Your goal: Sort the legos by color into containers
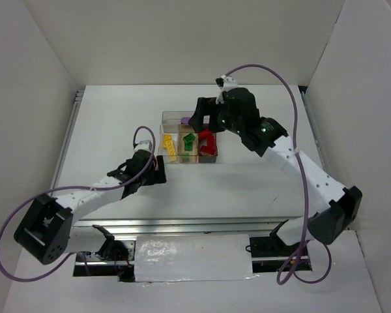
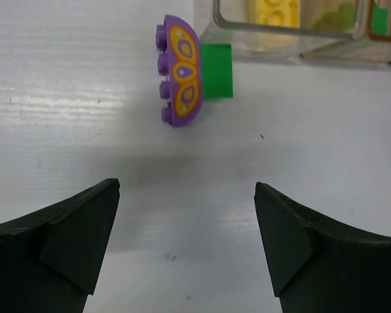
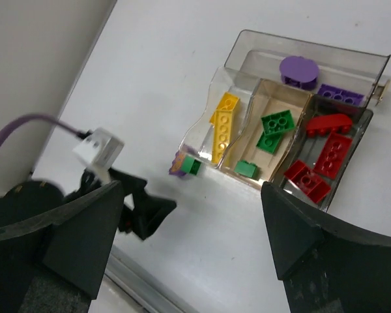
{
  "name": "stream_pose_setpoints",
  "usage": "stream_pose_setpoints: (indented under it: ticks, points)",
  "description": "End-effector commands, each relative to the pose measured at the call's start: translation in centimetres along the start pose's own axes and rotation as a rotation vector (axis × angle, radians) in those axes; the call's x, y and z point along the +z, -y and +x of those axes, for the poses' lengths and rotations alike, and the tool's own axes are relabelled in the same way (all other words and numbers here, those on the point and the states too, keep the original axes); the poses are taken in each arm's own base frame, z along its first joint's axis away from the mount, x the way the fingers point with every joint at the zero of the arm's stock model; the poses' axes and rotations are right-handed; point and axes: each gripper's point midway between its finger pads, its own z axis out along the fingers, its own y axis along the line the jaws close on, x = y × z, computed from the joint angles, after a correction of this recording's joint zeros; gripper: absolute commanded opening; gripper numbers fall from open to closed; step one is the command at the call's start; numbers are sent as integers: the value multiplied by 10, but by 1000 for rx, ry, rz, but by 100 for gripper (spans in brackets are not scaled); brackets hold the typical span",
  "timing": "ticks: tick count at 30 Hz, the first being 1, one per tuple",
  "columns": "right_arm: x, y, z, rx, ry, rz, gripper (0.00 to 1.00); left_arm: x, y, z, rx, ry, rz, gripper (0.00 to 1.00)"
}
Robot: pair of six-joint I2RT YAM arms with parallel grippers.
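A purple rounded lego with an orange pattern point(image 2: 179, 70) stands on edge on the table against a green lego point(image 2: 217, 70), just outside the corner of the clear bin point(image 2: 260, 29). My left gripper point(image 2: 186, 241) is open and empty, a short way in front of them. In the right wrist view the bins point(image 3: 300, 40) hold yellow legos point(image 3: 223, 124), green legos point(image 3: 274, 124), red legos point(image 3: 326, 156) and purple legos point(image 3: 298, 68) in separate compartments. My right gripper point(image 3: 189, 241) is open and empty, held high above the bins point(image 1: 173, 116).
White walls close the table on the left, back and right. A metal rail point(image 1: 202, 225) runs along the near edge. The right arm point(image 1: 293, 163) reaches over the bins from the right. The purple cable point(image 1: 140, 134) loops over the left arm.
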Motion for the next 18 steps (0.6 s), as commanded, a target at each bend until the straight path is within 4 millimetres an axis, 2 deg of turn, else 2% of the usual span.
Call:
stream_pose_setpoints:
  ticks: [1, 2, 3, 5, 8, 10, 14, 16, 18]
  points:
    - [-3, -1, 30, 3, -46, -38, 93, 16, 14, -39, -14, 91, 17, 97]
    - [-6, 1, 40, 1, -63, -34, 93, 27, 15, -38, -8, 82, 7, 96]
    - [-15, 0, 38, 3, -50, -42, 93, 32, 18, -46, -9, 91, 8, 93]
    - [-24, -3, 45, 3, -48, -63, 94, 47, 18, -46, 11, 69, -20, 88]
    - [-35, -10, 54, 10, -61, -114, 94, 58, 18, -48, 31, 58, -36, 87]
    - [-39, -12, 58, 7, -68, -127, 94, 65, 18, -45, 41, 43, -43, 87]
    - [-49, -15, 57, -1, -57, -138, 94, 72, 17, -54, 34, 42, -87, 85]
    - [-55, -15, 54, 1, -44, -144, 95, 75, 10, -48, 38, 14, -125, 76]
    - [-59, -17, 54, -2, -38, -152, 95, 77, 8, -45, 37, 5, -136, 73]
